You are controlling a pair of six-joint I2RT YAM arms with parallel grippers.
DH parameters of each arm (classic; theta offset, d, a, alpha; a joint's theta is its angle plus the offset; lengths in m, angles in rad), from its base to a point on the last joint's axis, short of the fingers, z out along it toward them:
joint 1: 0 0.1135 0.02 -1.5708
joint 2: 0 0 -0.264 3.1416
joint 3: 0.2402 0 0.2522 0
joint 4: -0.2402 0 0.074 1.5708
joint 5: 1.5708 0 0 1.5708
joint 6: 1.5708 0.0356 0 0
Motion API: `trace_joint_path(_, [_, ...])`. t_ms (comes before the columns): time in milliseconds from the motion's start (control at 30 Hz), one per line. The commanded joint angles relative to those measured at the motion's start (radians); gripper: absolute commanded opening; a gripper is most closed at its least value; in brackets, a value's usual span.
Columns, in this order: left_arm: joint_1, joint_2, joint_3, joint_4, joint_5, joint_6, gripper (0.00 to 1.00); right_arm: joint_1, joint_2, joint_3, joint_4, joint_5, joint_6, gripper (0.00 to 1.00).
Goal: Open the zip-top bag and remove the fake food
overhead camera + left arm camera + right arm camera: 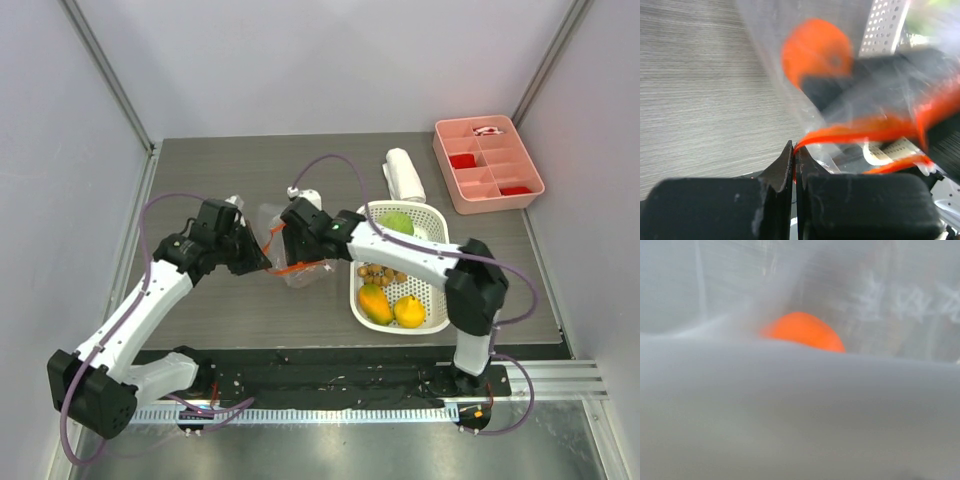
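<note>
The clear zip-top bag [303, 272] is held up between both arms, left of the basket. My left gripper [795, 150] [262, 262] is shut on the orange-red zip strip [860, 129] at the mouth's left end. My right gripper [288, 240] sits at the bag's mouth from the right. In the right wrist view, blurred plastic [790, 405] covers its jaws, so how they stand is hidden. An orange fruit [815, 50] [805, 330] lies inside the bag. More fake food sits in the basket: a mango [374, 302], a lemon [409, 311], a green fruit [397, 222] and brown grapes [380, 272].
The white perforated basket [436, 262] stands just right of the bag, under the right arm's forearm. A rolled white cloth [403, 173] lies behind it. A pink compartment tray [440, 150] sits at the back right corner. White walls close in the table on three sides.
</note>
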Motion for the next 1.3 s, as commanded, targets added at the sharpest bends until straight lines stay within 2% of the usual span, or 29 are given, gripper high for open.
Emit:
trace_joint_path(0, [0.006, 0.014, 0.005, 0.023, -0.022, 0.019, 0.00, -0.008, -0.195, -0.001, 0.023, -0.080, -0.022, 0.01])
trace_joint_path(200, [0.006, 0.027, 0.028, 0.017, -0.032, 0.029, 0.00, -0.041, -0.249, 0.009, 0.051, -0.198, 0.005, 0.01])
trace_joint_path(267, [0.006, 0.017, 0.052, -0.004, -0.048, 0.035, 0.00, -0.084, -0.237, 0.038, 0.019, -0.308, 0.060, 0.01])
trace_joint_path(400, [0.006, -0.017, 0.077, -0.001, -0.060, 0.049, 0.00, -0.131, -0.225, 0.074, -0.072, -0.381, 0.215, 0.01])
trace_joint_path(467, [0.006, -0.022, 0.080, 0.000, -0.007, 0.036, 0.00, -0.133, -0.260, 0.022, 0.033, -0.349, 0.280, 0.01])
trace_joint_path(533, [0.006, -0.029, 0.076, 0.016, 0.076, -0.006, 0.00, -0.131, -0.245, -0.003, 0.127, -0.376, 0.262, 0.01])
trace_joint_path(600, [0.004, -0.052, 0.105, 0.039, 0.102, -0.026, 0.00, -0.127, -0.177, 0.054, 0.073, -0.386, 0.176, 0.01])
trace_joint_path(833, [0.004, -0.023, 0.272, -0.010, 0.044, 0.004, 0.00, -0.067, -0.195, -0.041, 0.015, -0.327, -0.025, 0.01])
trace_joint_path(1000, [0.004, 0.000, 0.287, -0.024, 0.017, 0.010, 0.00, -0.001, -0.208, -0.040, -0.023, -0.249, -0.162, 0.01])
trace_joint_path(1100, [0.004, 0.023, 0.309, -0.040, 0.001, 0.041, 0.00, 0.019, -0.225, -0.014, -0.036, -0.177, -0.186, 0.01])
trace_joint_path(1267, [0.004, 0.069, 0.275, -0.102, 0.044, 0.053, 0.00, 0.019, -0.319, -0.021, 0.072, -0.134, -0.212, 0.01])
